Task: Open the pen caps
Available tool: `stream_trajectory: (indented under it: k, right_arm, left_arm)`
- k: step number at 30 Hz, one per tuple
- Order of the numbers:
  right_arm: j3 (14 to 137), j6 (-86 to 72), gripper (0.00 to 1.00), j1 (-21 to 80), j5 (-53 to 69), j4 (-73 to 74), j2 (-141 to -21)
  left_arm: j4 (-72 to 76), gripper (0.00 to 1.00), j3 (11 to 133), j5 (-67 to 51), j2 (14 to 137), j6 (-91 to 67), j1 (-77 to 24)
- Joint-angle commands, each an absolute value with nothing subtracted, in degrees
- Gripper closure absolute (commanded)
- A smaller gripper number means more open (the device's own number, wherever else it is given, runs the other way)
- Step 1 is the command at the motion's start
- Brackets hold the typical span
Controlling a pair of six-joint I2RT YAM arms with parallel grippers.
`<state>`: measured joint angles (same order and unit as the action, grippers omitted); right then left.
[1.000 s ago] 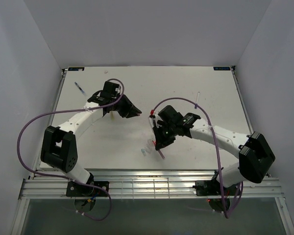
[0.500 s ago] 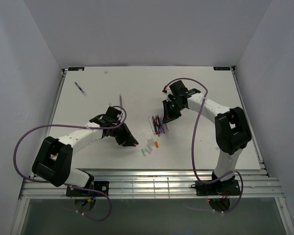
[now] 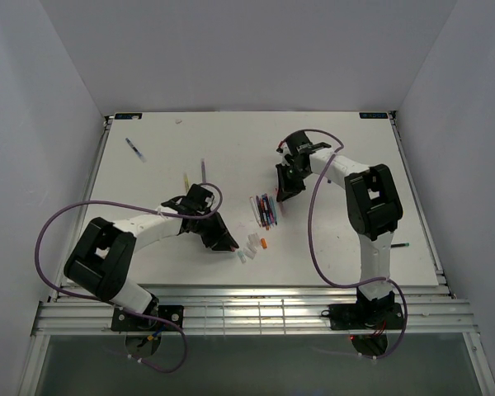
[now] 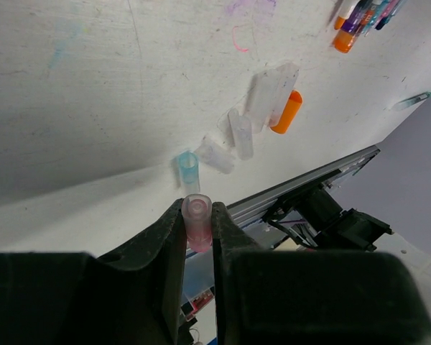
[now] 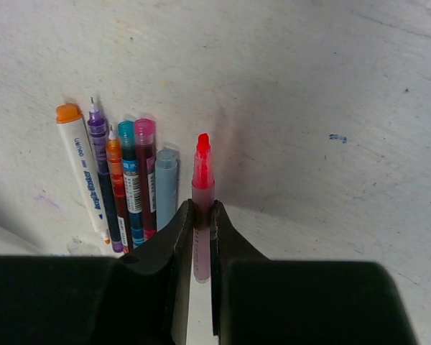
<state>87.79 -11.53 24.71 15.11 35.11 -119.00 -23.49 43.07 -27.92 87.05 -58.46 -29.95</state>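
My left gripper (image 4: 199,215) is shut on a pink pen cap (image 4: 197,221) and holds it just above the table, near a group of loose pen caps: a blue one (image 4: 188,169), clear-white ones (image 4: 238,133) and an orange one (image 4: 286,112). In the top view the left gripper (image 3: 227,242) is just left of these caps (image 3: 252,244). My right gripper (image 5: 201,212) is shut on an uncapped red pen (image 5: 202,188), tip pointing away, beside a row of several pens (image 5: 122,180). In the top view the right gripper (image 3: 282,190) is just right of that pen row (image 3: 265,210).
Single pens lie apart on the table: a dark one at the back left (image 3: 134,148), two thin ones near the middle (image 3: 203,169), one at the right edge (image 3: 401,245). The table's front rail (image 3: 247,304) is close in front of the loose caps.
The left gripper has moved nearer, toward the loose caps. The right arm has folded further; its gripper is now farther back, by the pen row.
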Motion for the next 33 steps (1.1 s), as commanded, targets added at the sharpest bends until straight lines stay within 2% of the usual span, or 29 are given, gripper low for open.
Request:
stream_trajectory:
  k: [1,2,8,15,20,28,33]
  right_arm:
    - [89.1,-10.9,0.92,24.5,16.0,35.7,-119.5]
    - [88.8,-11.1,0.92,24.5,16.3,35.5,-119.5]
    - [86.0,-12.0,0.88,24.5,18.6,33.3,-118.7]
    - [86.0,-12.3,0.66,24.5,19.1,33.2,-118.5]
    - [89.6,-12.7,0.60,24.4,17.7,34.0,-118.0]
    - [98.4,-15.6,0.55,18.0,12.8,34.4,-116.9]
    - [107.9,-17.8,0.51,10.3,11.7,38.3,-121.3]
  left_arm:
    - [-20.8,0.92,41.1,-29.1,86.1,-58.1,-30.5]
    - [-20.7,0.88,41.0,-29.1,86.0,-58.2,-30.6]
    - [-20.0,0.76,39.4,-29.1,86.0,-58.4,-30.8]
    - [-18.9,0.64,38.6,-29.3,87.5,-57.9,-31.1]
    - [-18.5,0.52,38.6,-28.9,88.3,-57.6,-31.3]
    - [-18.5,0.47,38.8,-28.7,85.4,-58.1,-31.3]
    - [-18.5,0.46,39.4,-29.7,83.2,-58.9,-31.3]
